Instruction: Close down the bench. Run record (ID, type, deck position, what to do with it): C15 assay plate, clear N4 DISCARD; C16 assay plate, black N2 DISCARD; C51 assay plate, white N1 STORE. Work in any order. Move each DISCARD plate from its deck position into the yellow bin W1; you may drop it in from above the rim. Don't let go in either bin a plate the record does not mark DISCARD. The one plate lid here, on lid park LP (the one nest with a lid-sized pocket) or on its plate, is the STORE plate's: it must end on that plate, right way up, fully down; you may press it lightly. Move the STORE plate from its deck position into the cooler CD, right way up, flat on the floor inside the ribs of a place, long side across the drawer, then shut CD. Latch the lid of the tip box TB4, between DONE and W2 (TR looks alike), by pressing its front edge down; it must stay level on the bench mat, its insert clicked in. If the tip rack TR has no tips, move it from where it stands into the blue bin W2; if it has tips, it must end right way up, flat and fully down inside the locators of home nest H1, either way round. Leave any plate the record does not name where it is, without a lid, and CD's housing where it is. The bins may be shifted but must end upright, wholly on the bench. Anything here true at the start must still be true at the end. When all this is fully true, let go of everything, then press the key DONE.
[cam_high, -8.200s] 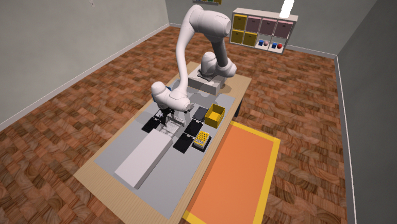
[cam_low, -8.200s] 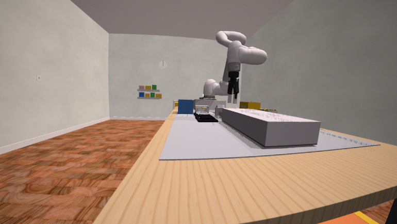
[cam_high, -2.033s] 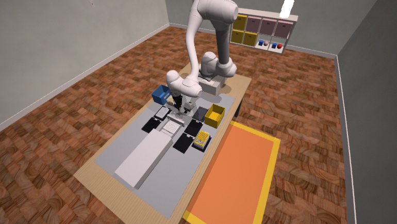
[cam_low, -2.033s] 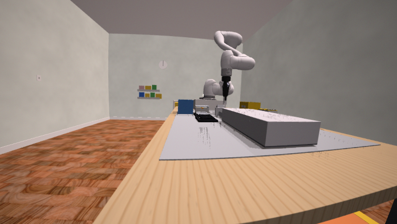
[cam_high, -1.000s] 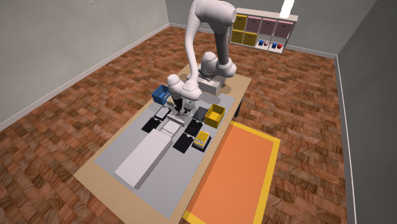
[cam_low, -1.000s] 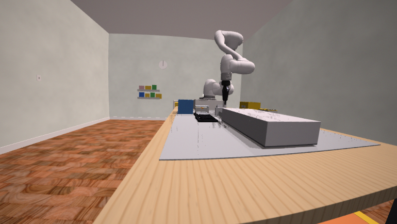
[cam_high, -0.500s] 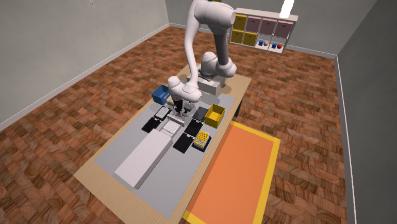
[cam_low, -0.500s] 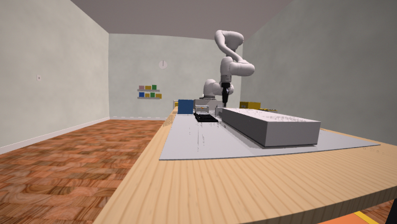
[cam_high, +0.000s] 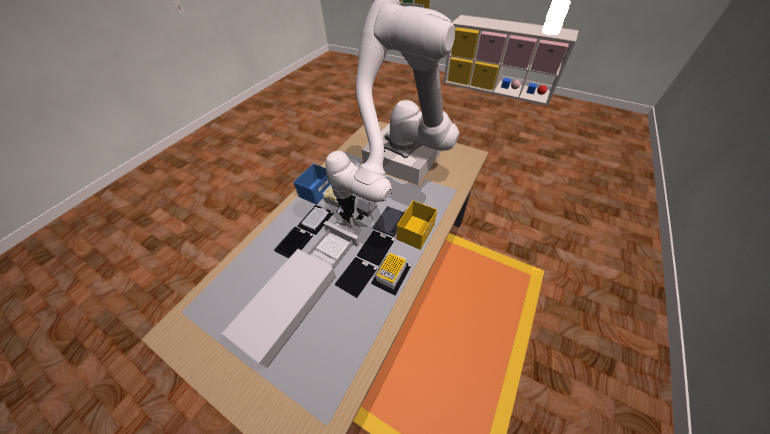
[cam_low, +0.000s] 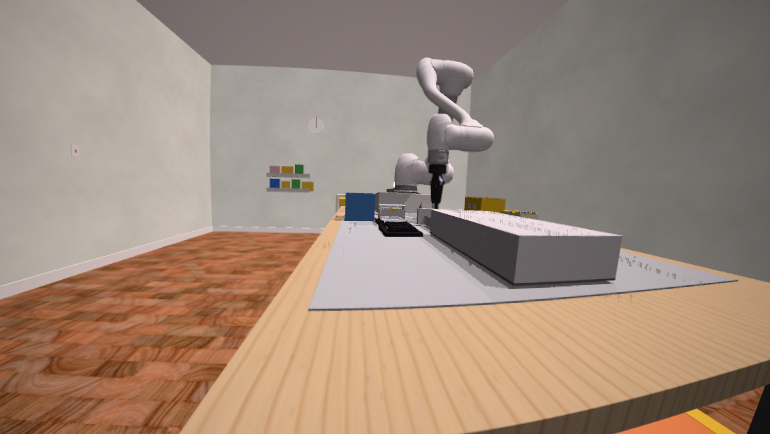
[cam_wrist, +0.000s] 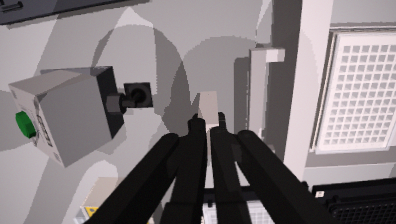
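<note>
My gripper (cam_high: 345, 219) (cam_low: 435, 203) (cam_wrist: 209, 103) is shut and empty, low over the grey mat (cam_high: 345, 345). Its tips are just beside the pale handle (cam_wrist: 260, 75) of the cooler's open drawer. The white plate (cam_high: 331, 246) (cam_wrist: 357, 90) lies flat in that drawer, in front of the grey cooler housing (cam_high: 280, 304) (cam_low: 523, 242). A clear plate (cam_high: 314, 218) and a black plate (cam_high: 292, 240) (cam_low: 399, 228) sit on nests to the left. The tip rack (cam_high: 390, 267) with yellow tips stands at the right. The DONE box (cam_wrist: 65, 115) with its green key (cam_wrist: 22, 124) is left of my fingers.
The blue bin (cam_high: 311, 183) (cam_low: 359, 206) stands at the back left, the yellow bin (cam_high: 416, 223) (cam_low: 484, 203) at the back right. Dark empty nests (cam_high: 355, 276) lie between the drawer and the tip rack. A yellow-topped tip box (cam_wrist: 95, 207) shows near the blue bin.
</note>
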